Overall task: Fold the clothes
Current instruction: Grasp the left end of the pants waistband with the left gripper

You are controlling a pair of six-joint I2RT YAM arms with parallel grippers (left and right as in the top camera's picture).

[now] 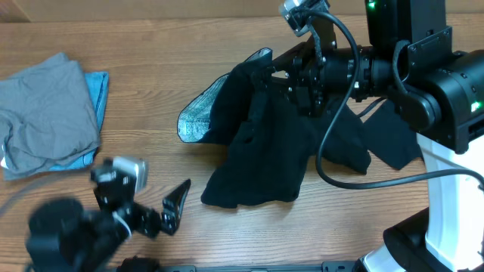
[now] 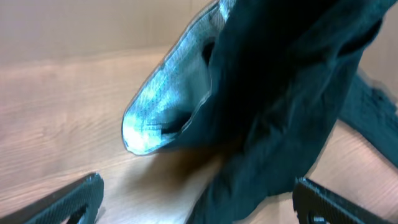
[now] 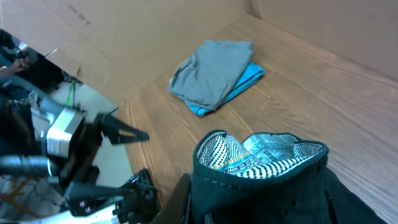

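My right tool was closed on the black garment, pinching a bunch of cloth near its top and holding that part up off the counter. From the grip the cloth hung down and spread towards the front, and its lower edge lay rumpled on the wood. Another flap of it trailed out to the right, under my right arm. The open end of the garment pointed left and gaped wide. Inside it showed a pale lining with a fine pattern, which my right wrist camera saw as black-and-white check just below the rim. My left tool stood wide open and gripped nothing. It was held well above the front half of the counter, to the left of the garment and apart from it. Its two fingers framed the bottom of the left wrist view, with the garment's gaping end ahead of them. That arm looked blurred from overhead. Far over at the left of the counter, well apart from the black garment, a grey piece lay loosely folded on top of a light-blue piece, whose edge showed along the grey one's right side.
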